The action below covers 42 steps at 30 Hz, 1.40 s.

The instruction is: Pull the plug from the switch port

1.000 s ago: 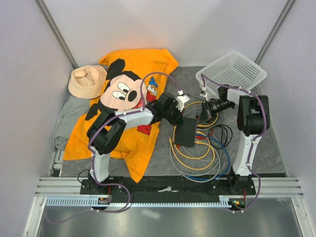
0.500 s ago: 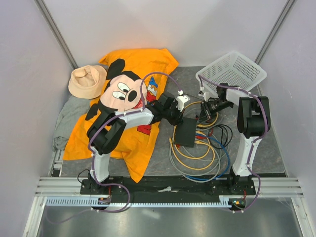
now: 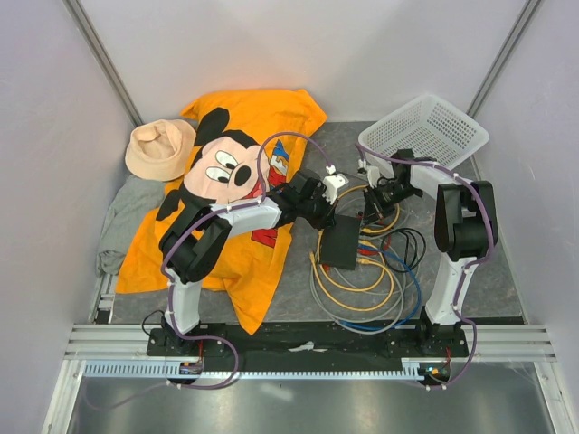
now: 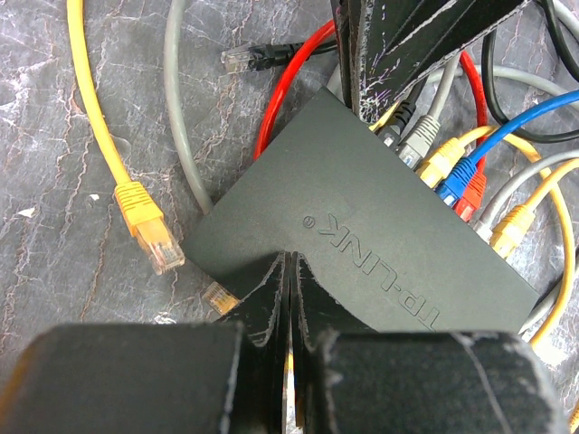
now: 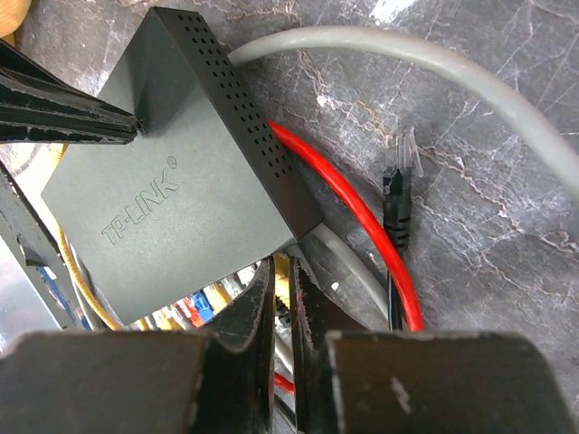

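The switch lies flat on the grey mat between the two arms, ringed by loops of cable, its port edge turned toward the right arm. The left gripper is clenched on nothing: its fingers meet in a single blade whose tip bears down on the switch's lid near the edge opposite the ports. That reads as a hold-down, not a grasp, there so the light box cannot slide or lift when a cable is tugged (so small a box would likely follow its cable otherwise). The right gripper stands at the port edge by a corner of the switch, at the end of the row of plugs, its jaws drawn in to a narrow slit. Something reddish shows in that slit, but whether a plug is truly pinched there, and which one, I cannot tell; the fingers hide the spot in both wrist views. A loose black plug and a loose yellow plug lie on the mat apart from the switch, in no port. By my judgement the pull is not yet made; it wants a straight draw away from the port edge, with the box pinned by the left tip.
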Available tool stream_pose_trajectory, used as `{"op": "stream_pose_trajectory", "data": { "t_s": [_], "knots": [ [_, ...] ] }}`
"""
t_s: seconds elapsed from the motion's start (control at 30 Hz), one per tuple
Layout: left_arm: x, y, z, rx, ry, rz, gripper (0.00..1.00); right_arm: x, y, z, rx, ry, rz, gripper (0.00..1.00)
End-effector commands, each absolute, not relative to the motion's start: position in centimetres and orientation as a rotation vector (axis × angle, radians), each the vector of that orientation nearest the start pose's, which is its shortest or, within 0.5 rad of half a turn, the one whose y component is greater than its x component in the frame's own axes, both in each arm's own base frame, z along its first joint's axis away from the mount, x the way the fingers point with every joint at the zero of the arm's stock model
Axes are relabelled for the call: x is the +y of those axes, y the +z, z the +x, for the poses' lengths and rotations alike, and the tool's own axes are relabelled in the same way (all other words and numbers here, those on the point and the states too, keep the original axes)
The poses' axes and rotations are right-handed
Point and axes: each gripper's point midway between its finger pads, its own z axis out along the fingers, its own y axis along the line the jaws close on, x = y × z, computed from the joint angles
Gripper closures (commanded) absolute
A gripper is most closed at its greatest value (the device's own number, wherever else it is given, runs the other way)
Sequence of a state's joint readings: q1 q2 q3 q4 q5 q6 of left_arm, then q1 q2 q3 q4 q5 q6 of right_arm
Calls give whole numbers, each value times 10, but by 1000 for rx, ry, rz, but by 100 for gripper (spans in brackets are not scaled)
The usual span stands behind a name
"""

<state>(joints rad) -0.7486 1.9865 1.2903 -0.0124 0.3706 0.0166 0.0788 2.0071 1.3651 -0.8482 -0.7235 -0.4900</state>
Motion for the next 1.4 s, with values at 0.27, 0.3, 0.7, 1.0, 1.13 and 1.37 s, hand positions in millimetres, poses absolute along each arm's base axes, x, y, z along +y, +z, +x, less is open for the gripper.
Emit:
{"op": "stream_pose_trajectory", "data": {
  "t_s": [0.27,0.3,0.7,1.0,1.13,1.37],
  "knots": [
    [-364,11,310,2259,-693,1133,97,124,12,332,2670,874,-877,100],
    [-364,12,311,2254,-693,1133,97,123,11,331,2671,866,-887,100],
    [-364,11,310,2256,-695,1135,97,125,10,326,2674,888,-868,100],
    [-364,13,311,2251,-698,1139,97,120,44,364,2603,1122,-629,58],
    [-365,13,309,2250,-712,1146,97,127,51,359,2598,1268,-651,52],
    [-363,12,306,2257,-715,1150,97,127,41,339,2621,1363,-718,51]
  ]
}}
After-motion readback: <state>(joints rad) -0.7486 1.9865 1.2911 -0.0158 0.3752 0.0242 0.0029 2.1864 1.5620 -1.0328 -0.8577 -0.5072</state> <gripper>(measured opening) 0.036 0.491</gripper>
